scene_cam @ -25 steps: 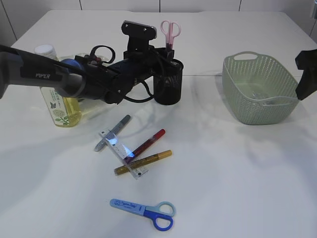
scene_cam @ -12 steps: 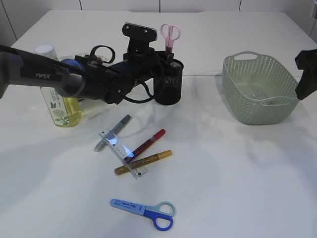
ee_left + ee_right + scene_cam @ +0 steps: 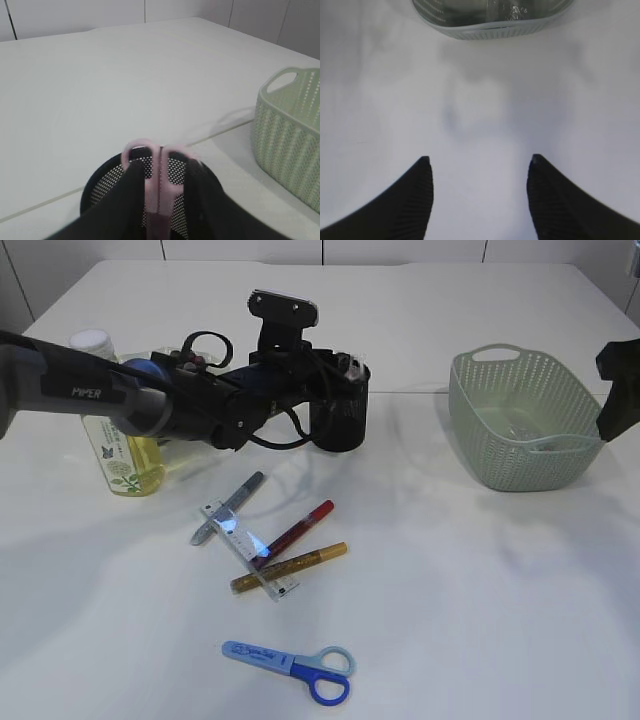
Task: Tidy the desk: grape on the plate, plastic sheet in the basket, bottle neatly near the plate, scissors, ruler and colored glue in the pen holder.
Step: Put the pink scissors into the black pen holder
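Pink scissors point(image 3: 159, 185) in mesh pen holder point(image 3: 102, 187); basket point(image 3: 520, 420) nearby.

Left arm point(image 3: 120, 395) over pen holder point(image 3: 340, 410); blue scissors point(image 3: 290, 668) on desk.

White table point(image 3: 480, 620), faint seam line across its far part; pale panelled wall point(image 3: 75, 15) behind

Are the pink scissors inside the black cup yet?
Yes, in. The pink scissors stand blades-down in the black mesh pen holder, only their handles poking above its rim, between the left gripper's fingers.
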You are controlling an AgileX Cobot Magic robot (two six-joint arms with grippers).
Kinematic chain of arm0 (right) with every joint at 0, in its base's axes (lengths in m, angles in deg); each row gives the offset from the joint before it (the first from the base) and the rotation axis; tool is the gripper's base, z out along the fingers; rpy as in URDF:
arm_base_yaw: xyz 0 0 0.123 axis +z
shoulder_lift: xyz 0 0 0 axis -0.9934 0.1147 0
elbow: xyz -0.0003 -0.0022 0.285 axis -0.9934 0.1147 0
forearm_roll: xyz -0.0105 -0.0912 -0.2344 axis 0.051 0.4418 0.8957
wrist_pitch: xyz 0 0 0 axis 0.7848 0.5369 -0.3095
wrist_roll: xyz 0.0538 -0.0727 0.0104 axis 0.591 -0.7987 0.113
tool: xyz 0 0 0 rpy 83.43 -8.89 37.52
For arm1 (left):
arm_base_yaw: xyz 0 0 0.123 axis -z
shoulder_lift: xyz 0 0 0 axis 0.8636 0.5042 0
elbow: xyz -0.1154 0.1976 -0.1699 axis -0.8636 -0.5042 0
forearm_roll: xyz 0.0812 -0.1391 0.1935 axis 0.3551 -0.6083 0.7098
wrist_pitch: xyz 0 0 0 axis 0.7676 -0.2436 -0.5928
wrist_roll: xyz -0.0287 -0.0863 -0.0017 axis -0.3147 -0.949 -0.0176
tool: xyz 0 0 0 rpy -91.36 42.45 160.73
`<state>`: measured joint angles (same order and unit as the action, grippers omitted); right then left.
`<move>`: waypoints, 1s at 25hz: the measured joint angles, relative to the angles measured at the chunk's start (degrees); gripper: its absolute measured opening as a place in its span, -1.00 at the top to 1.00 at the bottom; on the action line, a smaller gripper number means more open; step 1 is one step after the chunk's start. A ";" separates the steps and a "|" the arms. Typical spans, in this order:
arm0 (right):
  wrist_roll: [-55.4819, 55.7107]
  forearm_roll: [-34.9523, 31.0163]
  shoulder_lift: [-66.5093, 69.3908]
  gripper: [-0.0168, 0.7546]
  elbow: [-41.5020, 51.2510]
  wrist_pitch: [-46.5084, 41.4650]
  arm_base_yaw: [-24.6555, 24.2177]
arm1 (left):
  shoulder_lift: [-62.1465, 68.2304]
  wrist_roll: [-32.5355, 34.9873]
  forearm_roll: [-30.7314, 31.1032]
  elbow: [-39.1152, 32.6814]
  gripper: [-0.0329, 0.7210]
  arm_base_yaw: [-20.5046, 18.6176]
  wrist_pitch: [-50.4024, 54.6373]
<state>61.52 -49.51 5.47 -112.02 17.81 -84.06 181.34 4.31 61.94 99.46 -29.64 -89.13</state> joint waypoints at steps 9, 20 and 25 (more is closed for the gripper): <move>0.00 0.00 0.00 -0.26 0.00 0.00 0.00 | -3.41 0.00 0.12 0.00 0.36 0.00 8.25; 0.00 -0.37 0.00 -0.26 0.00 -2.32 0.00 | -17.47 1.28 2.89 0.00 0.36 0.00 45.37; 0.14 -2.19 0.00 -0.26 0.00 -4.76 0.00 | -22.08 7.95 0.59 0.00 0.36 0.00 64.36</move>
<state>61.66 -51.70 5.47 -112.02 13.05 -84.06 159.26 12.26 62.53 99.46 -29.64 -24.78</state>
